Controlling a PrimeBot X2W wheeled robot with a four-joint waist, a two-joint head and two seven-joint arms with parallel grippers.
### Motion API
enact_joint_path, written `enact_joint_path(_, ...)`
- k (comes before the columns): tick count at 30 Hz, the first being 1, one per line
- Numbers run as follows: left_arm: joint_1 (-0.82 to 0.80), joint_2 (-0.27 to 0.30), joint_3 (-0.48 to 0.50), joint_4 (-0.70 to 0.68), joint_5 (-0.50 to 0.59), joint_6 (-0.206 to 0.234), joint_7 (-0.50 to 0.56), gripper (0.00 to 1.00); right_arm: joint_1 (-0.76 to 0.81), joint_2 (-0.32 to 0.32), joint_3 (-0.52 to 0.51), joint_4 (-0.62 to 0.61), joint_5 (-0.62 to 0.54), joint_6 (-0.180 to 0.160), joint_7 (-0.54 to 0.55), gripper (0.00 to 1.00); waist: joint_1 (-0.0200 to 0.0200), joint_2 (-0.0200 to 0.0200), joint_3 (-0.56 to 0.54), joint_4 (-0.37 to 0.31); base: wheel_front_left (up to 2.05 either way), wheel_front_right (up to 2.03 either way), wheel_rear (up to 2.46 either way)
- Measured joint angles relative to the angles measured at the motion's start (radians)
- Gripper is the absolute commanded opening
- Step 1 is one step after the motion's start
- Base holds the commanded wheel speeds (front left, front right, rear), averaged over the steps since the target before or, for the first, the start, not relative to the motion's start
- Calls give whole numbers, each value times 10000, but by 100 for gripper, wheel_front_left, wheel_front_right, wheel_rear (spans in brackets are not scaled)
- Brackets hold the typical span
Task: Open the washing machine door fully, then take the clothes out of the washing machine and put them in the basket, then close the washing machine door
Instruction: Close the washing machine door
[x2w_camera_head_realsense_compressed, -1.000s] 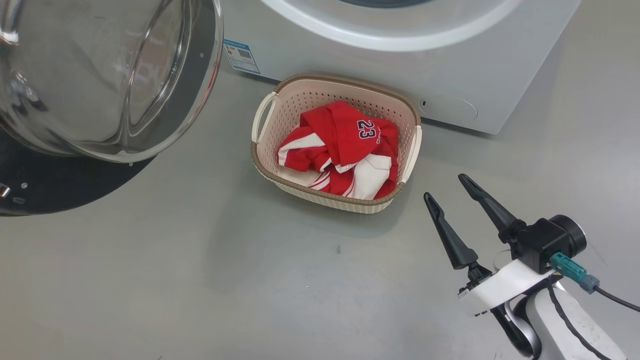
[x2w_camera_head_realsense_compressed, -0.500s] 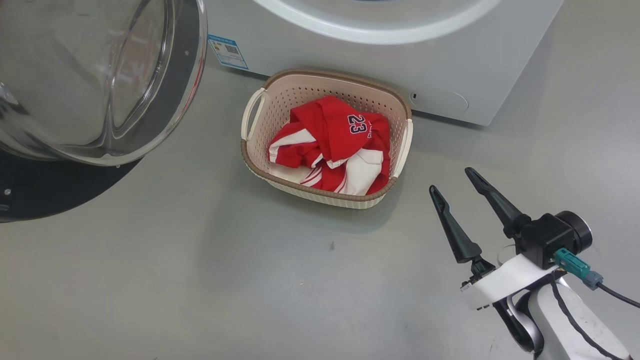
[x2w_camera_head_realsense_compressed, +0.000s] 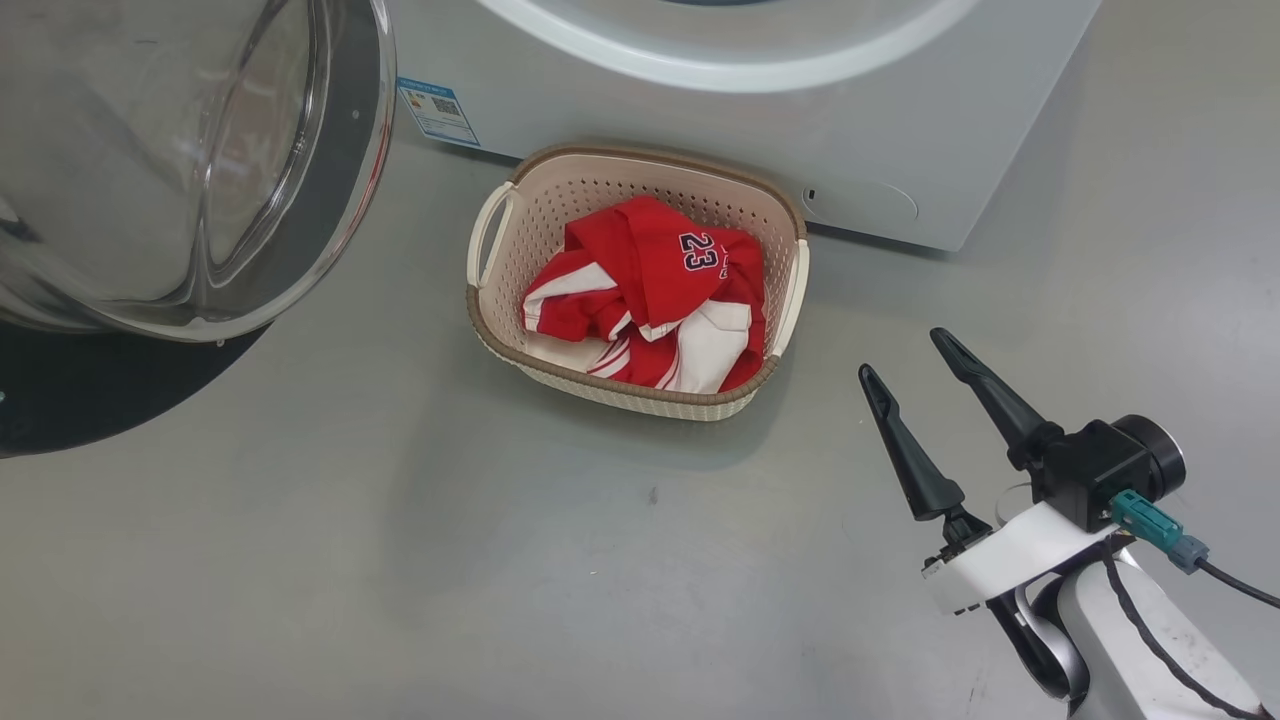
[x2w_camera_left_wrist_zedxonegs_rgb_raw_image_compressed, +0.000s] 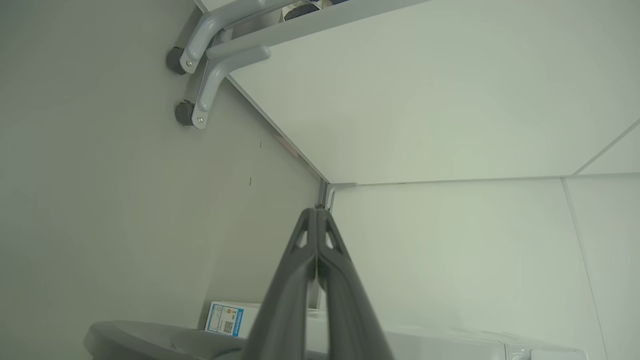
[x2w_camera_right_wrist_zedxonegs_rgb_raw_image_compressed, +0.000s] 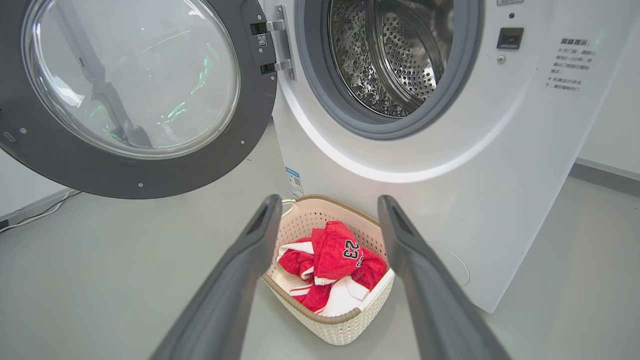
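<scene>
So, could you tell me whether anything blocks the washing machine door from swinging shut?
Nothing visible does: the drum opening is bare, and the basket holding the clothes sits on the floor, apparently below the door.

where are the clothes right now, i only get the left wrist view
observer: The clothes lie bunched in the basket, which sits right in front of the washing machine.
operator: anything left in the drum
observer: The right wrist view looks into the drum: bare steel, with no fabric in the part that shows.
operator: so just the door to go, is the right gripper free
observer: Yes. The right gripper is open and empty, to the right of the basket, and the washing machine door stands wide open.
</scene>
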Motion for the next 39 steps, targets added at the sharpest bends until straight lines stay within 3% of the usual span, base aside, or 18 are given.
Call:
enact_joint_path(16, -329, -4, -784, 903, 236, 0, 2079, 0, -3, 117, 232, 222, 31, 0, -2, 100, 0, 0, -492, -101, 0, 0, 0)
enact_joint_path(39, -340, 105, -1670, 917, 610, 0, 4270, 0, -3, 230, 167, 451, 104, 0, -4, 100, 0, 0, -800, -64, 0, 0, 0)
